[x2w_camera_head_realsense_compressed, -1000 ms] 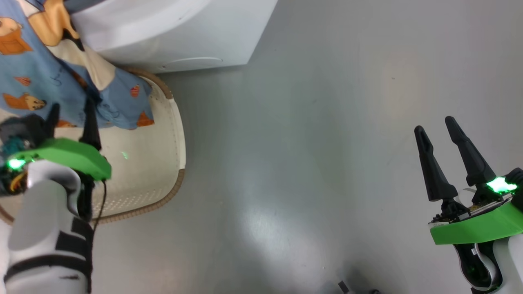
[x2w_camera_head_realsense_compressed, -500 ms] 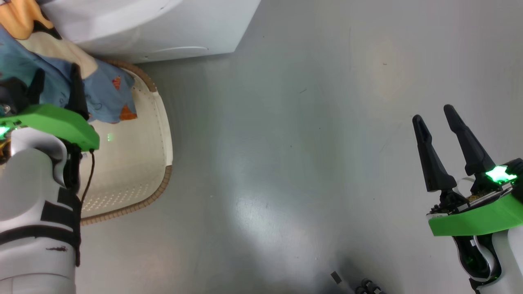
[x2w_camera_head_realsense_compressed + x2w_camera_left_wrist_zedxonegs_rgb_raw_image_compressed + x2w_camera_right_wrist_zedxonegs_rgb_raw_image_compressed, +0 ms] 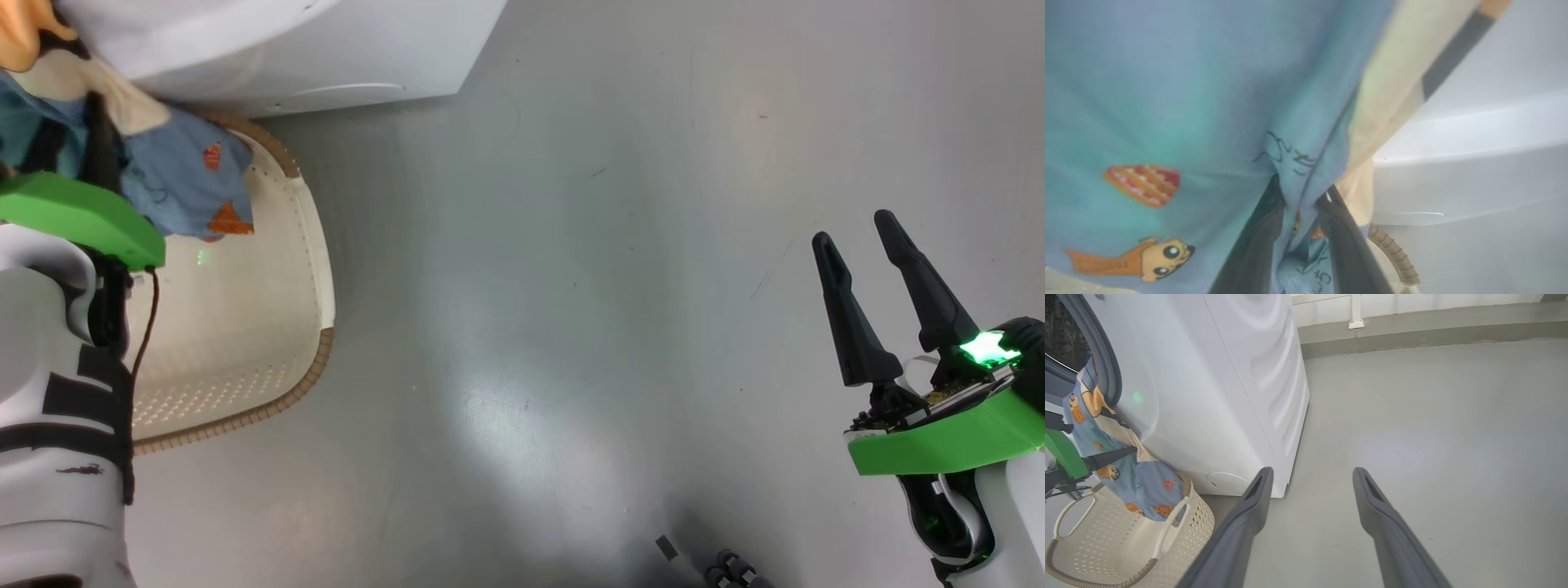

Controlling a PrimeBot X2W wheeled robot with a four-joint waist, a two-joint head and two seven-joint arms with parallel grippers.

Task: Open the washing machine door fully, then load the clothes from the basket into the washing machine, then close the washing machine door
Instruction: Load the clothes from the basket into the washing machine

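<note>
Standing largest in the scene, the washing machine (image 3: 1208,396) is seen white and boxy, with the dark rim of its round opening (image 3: 1106,363) at the upper left of the right wrist view. The basket (image 3: 1196,522) is set on the grey floor (image 3: 571,327), just beside the machine's front corner. The clothes (image 3: 1126,473) are draped as one long strip from the lip of the opening down into the basket, so their long axis runs up the machine's front. A fold of this fabric is pinched between the nearly closed fingers of the left gripper (image 3: 1300,196), above the basket. The opening is judged to lie above and beyond that grip, so the left arm is the nearer one. The right gripper (image 3: 853,230) is held spread and empty over bare floor, well apart from the load.
</note>
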